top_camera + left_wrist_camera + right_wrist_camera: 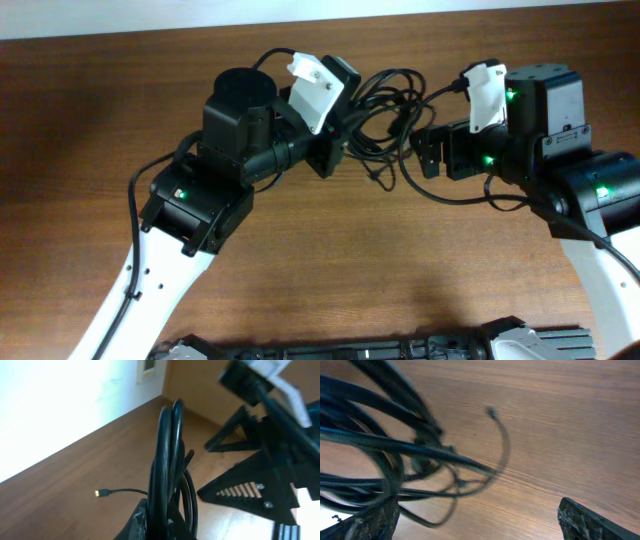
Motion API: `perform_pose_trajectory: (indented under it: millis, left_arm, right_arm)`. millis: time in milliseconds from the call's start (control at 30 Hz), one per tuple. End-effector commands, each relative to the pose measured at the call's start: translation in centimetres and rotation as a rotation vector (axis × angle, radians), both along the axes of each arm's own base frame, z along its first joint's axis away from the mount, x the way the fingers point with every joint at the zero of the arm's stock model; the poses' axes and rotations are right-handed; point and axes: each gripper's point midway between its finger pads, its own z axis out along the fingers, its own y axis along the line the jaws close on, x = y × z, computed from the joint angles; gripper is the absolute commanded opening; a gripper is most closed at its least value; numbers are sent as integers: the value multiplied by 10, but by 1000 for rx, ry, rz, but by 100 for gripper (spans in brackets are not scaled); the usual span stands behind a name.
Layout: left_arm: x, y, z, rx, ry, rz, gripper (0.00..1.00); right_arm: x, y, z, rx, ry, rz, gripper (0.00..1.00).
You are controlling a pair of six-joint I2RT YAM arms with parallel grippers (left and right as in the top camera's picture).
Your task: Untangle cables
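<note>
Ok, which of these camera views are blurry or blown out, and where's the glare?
Overhead view: sharp, evenly lit, cables crisp in the left gripper, soft shadows only. Left wrist view: cables near the lens out of focus, upper left washed out white. Right wrist view: cables at left smeared, wood grain at right clearer.
</note>
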Motion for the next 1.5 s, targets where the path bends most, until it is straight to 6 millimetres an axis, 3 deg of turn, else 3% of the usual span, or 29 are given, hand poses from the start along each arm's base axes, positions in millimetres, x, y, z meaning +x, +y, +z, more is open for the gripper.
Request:
perform_pose_trajectory:
  millis: [0, 233, 367, 533, 600, 733, 800, 900, 933, 1100, 1133, 1200, 1233, 1267, 1467]
  left_arm:
    - [-17, -10, 34, -79, -86, -119, 0]
    - [-16, -11, 43, -110, -104, -118, 0]
    - [-21, -14, 47, -148, -71, -140, 0]
    - [-24, -14, 49, -153, -73, -153, 0]
    - [-26, -12, 52, -158, -83, -154, 0]
    - [-32, -9, 62, -172, -110, -154, 0]
    - [-35, -7, 67, -177, -122, -155, 0]
    - [-38, -5, 70, -181, -130, -155, 0]
    - [-38, -5, 70, -182, -130, -156, 0]
    - [-31, -1, 67, -170, -130, -120, 2]
    - [-16, 10, 61, -142, -118, -31, 41]
    - [-4, 22, 52, -111, -99, 51, 82]
    - [2, 28, 47, -92, -86, 93, 95]
    - [8, 35, 39, -62, -74, 133, 99]
    - [3, 44, 9, 76, -52, 117, 99]
  right_arm:
    - [-4, 16, 18, 168, 12, -17, 99]
    - [-1, 17, 20, 305, 81, -162, 99]
    - [4, 8, 12, 260, 88, -209, 99]
    - [5, -17, -12, 129, 138, -323, 100]
    - [4, -20, -18, 109, 158, -335, 90]
    - [5, -21, -22, 99, 170, -340, 56]
    - [5, -21, -22, 98, 170, -341, 31]
    - [4, -21, -22, 98, 170, -341, 8]
    - [4, -21, -22, 98, 170, -341, 4]
    - [5, -24, -22, 83, 163, -352, 4]
    - [5, -31, -24, 54, 160, -375, 4]
    - [3, -38, -26, 23, 160, -400, 4]
    - [2, -41, -27, 9, 163, -410, 4]
    - [1, -44, -28, -6, 167, -420, 4]
    - [-1, -47, -30, -25, 171, -432, 4]
